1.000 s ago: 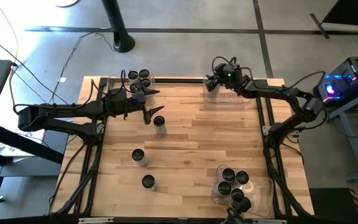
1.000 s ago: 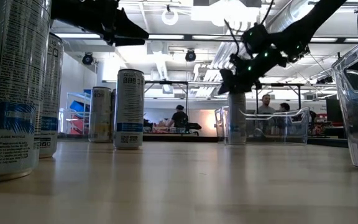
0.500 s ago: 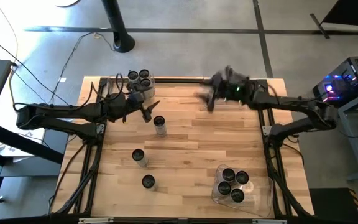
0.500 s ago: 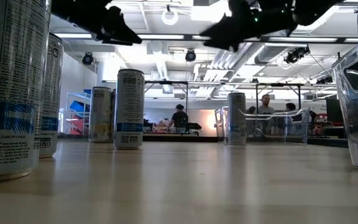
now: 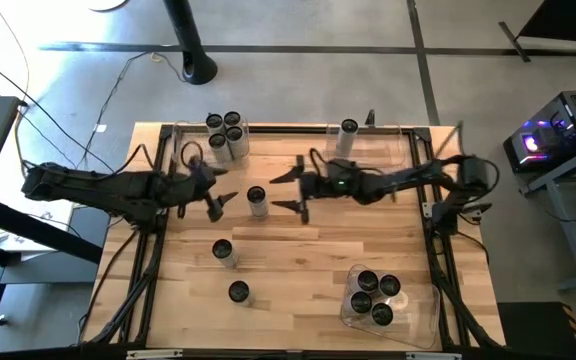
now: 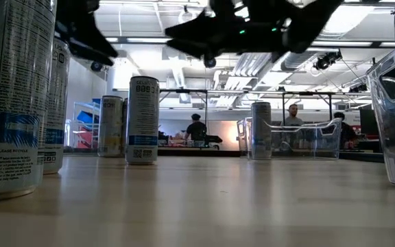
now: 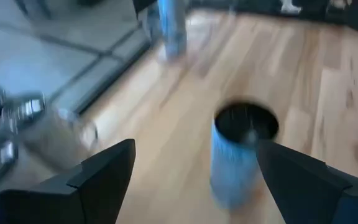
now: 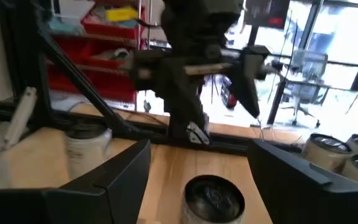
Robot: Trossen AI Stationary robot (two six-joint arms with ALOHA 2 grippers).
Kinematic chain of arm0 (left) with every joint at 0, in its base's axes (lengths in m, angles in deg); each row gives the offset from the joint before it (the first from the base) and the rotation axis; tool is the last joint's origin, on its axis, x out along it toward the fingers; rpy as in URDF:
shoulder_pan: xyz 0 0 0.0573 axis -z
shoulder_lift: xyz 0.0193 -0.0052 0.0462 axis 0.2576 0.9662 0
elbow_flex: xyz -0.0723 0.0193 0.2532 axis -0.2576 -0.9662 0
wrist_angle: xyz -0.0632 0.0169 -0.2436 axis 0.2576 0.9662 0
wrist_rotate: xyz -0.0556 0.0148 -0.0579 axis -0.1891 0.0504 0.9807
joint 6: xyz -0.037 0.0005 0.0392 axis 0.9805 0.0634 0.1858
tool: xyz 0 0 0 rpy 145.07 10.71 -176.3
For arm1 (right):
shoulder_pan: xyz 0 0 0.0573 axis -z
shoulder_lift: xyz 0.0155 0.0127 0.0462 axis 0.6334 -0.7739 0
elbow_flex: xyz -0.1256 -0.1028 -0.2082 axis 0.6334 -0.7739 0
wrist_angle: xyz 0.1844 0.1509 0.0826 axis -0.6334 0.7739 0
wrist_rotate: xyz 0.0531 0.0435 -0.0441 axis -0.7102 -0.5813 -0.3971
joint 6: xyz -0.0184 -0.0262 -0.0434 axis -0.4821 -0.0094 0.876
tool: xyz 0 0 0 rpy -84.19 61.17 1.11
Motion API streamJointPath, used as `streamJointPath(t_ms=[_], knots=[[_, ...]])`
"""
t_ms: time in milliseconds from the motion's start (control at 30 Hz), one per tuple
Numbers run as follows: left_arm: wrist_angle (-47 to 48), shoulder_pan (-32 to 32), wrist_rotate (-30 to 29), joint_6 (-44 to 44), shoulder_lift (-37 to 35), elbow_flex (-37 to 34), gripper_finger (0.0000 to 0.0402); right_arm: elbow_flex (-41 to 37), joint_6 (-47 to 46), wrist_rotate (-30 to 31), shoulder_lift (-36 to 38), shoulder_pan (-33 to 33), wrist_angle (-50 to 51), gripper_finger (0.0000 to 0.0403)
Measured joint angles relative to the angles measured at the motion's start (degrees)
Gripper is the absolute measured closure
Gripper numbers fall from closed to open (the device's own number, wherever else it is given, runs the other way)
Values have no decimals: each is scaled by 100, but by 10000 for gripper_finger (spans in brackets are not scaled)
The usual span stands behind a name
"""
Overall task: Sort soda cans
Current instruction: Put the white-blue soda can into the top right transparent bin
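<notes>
The contested can stands upright on the surface, alone, between the two grippers. The right gripper sits just beside it on one side, fingers partly open and empty, mouth facing the can. The left gripper sits near the can on the opposite side, wide open and also holding nothing. In the right wrist view the can lies straight ahead between that gripper's fingers, its long axis vertical. In the left wrist view a can appears between the open fingers; that picture is smeared, so I take it to be the same can only with reserve.

Judgement: the right gripper looks slightly nearer and squarely aligned, so the grasp likely falls to it. The risk is both arms closing on one can.

Elsewhere: two loose cans stand nearer the front edge. Grouped cans sit in the back-left bin, one can in the back bin, and four in the front-right bin.
</notes>
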Motion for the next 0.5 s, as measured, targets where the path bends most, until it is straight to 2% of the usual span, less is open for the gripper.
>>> streamJointPath(t_ms=[167,267,400,500], knots=[[830,696,-709,932,-66,-11,71,1019,81,-96,-810,4,910,141],[736,993,-966,1133,-144,-183,71,1583,15,-200,-1092,37,1324,141],[6,1158,-1006,1071,-318,-713,71,2130,26,-779,-1365,109,1750,130],[-964,1182,-989,728,-420,-1149,71,2552,293,-850,-1608,118,2283,103]])
